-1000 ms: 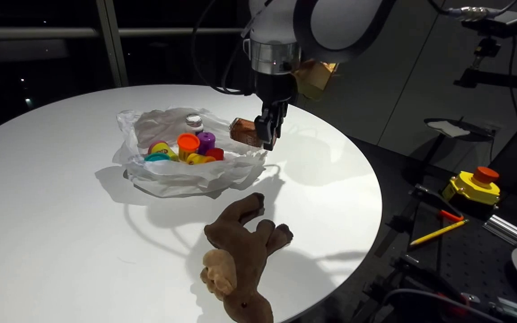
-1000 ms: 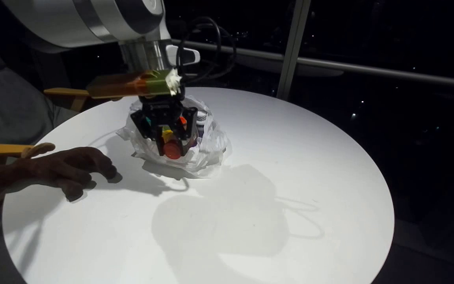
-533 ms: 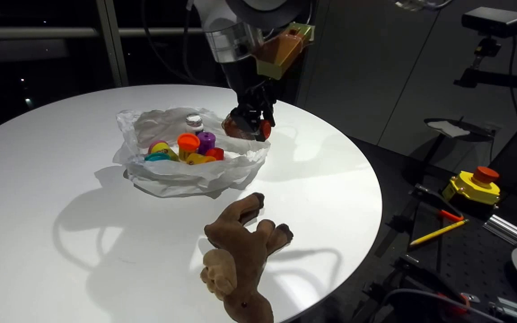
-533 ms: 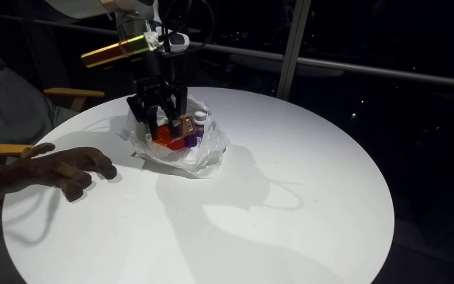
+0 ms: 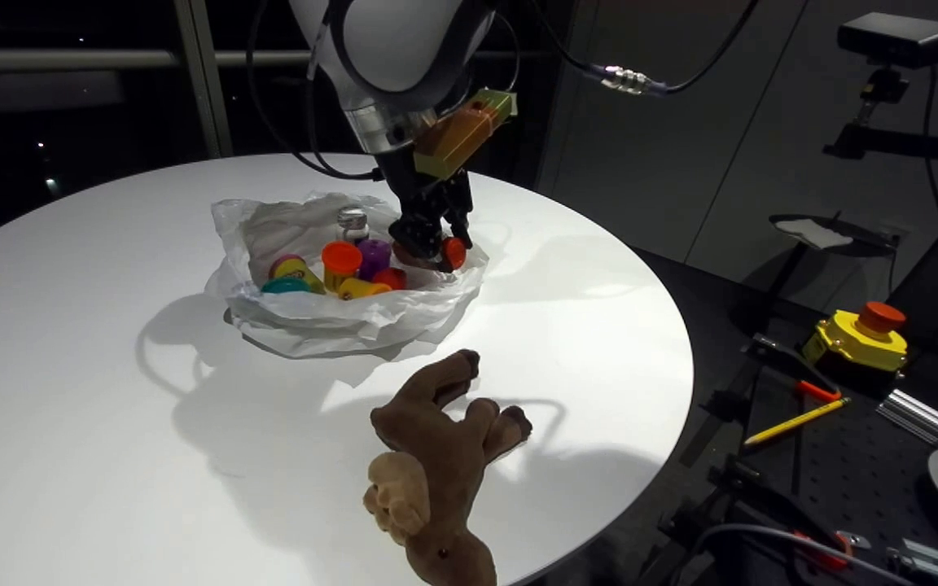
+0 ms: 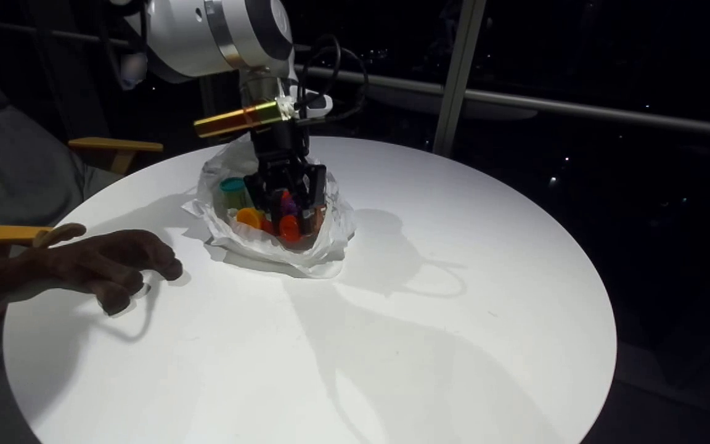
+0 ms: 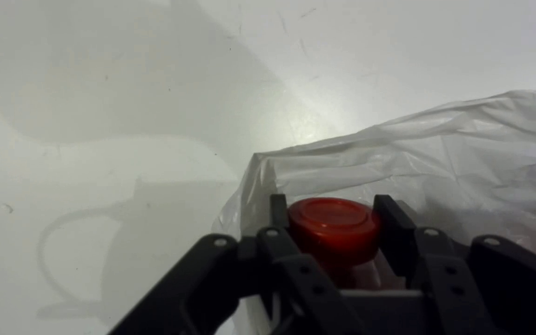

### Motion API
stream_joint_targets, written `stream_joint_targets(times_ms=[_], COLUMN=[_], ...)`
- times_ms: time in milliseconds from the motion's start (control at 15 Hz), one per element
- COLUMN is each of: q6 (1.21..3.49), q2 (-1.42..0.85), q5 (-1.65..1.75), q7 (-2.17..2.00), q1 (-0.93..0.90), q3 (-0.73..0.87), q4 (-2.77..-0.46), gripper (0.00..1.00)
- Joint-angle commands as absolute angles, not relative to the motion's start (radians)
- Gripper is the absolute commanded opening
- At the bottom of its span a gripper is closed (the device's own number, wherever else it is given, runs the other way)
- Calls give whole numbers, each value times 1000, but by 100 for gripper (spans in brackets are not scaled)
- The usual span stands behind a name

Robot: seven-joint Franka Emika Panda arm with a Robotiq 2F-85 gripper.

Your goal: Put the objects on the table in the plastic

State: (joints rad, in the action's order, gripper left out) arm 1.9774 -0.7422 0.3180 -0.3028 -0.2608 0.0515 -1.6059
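Observation:
My gripper (image 5: 457, 255) is shut on a red-capped bottle (image 7: 335, 228), its fingers on both sides of the cap in the wrist view. The bottle's brownish body is mostly hidden. The gripper (image 6: 292, 231) holds it low inside one end of the white plastic bag (image 5: 330, 325); I cannot tell whether it touches the bottom. In the bag are an orange-lidded tub (image 5: 342, 256), a purple container (image 5: 374, 259), a teal-lidded tub (image 5: 286, 285), a yellow tub (image 5: 361, 288) and a clear jar (image 5: 352, 224). A brown plush animal (image 5: 436, 456) lies on the table outside the bag.
The round white table (image 6: 423, 370) carries the bag and the plush. The bag's crumpled rim (image 7: 379, 128) stands up around the gripper. A chair with wooden arms (image 6: 114, 145) stands beside the table. A yellow emergency-stop box (image 5: 860, 340) is off the table.
The gripper has tilted and swung, then come down into the end of the bag with the bottle still held. The plush and the other things in the bag have not moved.

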Motion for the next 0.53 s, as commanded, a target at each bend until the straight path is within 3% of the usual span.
stream_joint_targets(times_ms=[0,333,467], q6=[1925,1956,1957], q2=[-808,-786,-774], q5=[244,157,145], q7=[-267,-225,-229], q1=[-219,-196,-202], q3=[23,-20,-25], q4=[-1481,-1471,-1480], gripper=[22,20,69])
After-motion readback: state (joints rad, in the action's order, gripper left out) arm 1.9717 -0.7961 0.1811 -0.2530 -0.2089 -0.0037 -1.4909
